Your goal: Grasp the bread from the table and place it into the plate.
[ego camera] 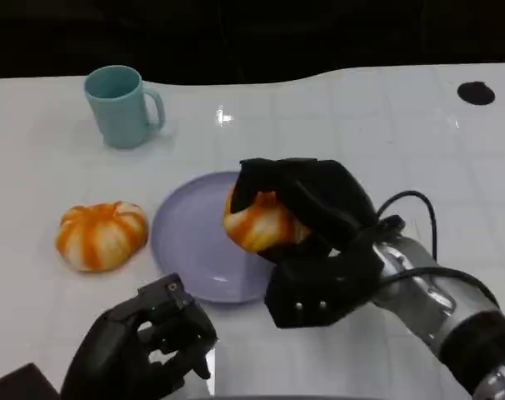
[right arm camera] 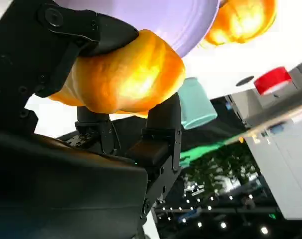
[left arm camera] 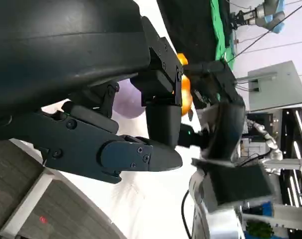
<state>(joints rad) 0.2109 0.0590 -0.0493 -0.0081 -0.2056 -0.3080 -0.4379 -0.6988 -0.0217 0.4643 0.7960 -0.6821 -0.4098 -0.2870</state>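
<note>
No writing can be read on anything. There are two breads: the right hand (ego camera: 307, 221) grips one bread (ego camera: 259, 223) over the plate (ego camera: 186, 242), fingers wrapped around it. The second bread (ego camera: 102, 235) lies at 9 o'clock from the plate. One teal mug (ego camera: 122, 106) stands at 11 o'clock. The left hand (ego camera: 144, 346) holds nothing, fingers closed. The right wrist view shows a red object (right arm camera: 272, 80) beyond the table.

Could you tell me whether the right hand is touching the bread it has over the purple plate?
Touching. In the right wrist view the right hand has its black fingers wrapped against the bread, with no gap between them.
</note>
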